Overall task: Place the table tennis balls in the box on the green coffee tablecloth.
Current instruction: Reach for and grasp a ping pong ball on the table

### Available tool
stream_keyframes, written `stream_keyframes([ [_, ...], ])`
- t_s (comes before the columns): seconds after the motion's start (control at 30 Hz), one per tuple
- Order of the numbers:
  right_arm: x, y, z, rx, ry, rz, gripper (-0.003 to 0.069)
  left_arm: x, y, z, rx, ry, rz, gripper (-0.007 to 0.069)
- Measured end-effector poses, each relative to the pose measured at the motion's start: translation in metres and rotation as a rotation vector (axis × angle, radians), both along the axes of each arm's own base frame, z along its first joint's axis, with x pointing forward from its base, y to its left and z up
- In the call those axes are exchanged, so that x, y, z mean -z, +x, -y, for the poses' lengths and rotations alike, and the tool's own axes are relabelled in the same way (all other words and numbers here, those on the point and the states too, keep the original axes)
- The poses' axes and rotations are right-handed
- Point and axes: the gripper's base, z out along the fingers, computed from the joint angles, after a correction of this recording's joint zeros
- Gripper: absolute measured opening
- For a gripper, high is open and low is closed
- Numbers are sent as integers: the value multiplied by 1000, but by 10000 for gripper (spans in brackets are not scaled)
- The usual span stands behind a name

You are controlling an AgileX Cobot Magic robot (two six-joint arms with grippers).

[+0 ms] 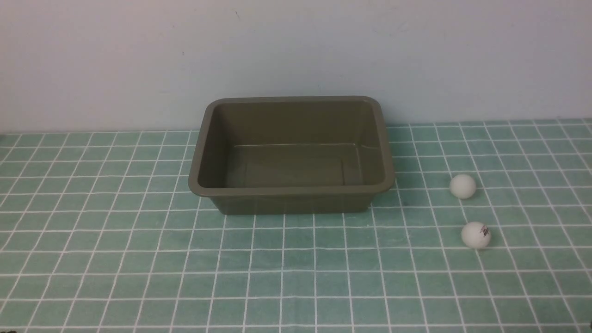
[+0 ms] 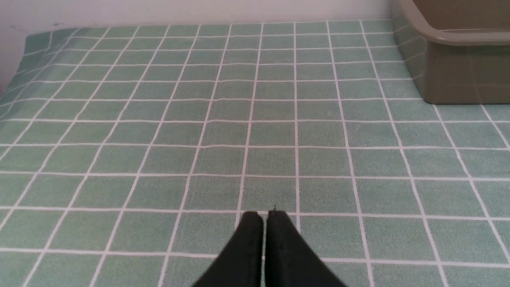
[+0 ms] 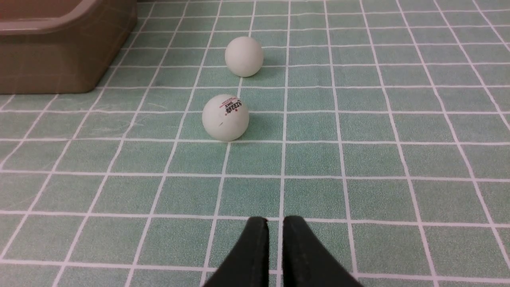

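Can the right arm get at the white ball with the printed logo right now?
Probably yes: the small white logo-printed ball lies on bare green checked cloth ahead of the shut right claw, nothing between.

Soft, even light fills my three views. In the right wrist view the printed ball [image 3: 225,117] and plain ball [image 3: 244,56] throw faint shadows toward frame right; the box [image 3: 59,59] wall mirrors the tablecloth [image 3: 358,159] grid.
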Motion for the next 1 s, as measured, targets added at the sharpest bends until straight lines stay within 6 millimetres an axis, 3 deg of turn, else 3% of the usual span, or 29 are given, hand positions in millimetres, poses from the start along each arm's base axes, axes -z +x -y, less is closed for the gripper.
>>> stream_keyframes([
  [0.23,-7,3,2,25,-5,86,44,0,0,0,0,0,0,-4],
  [0.57,-49,5,15,163,-30,546,44,0,0,0,0,0,0,-4],
  [1.0,-51,5,16,173,-21,574,44,0,0,0,0,-1,0,-4],
])
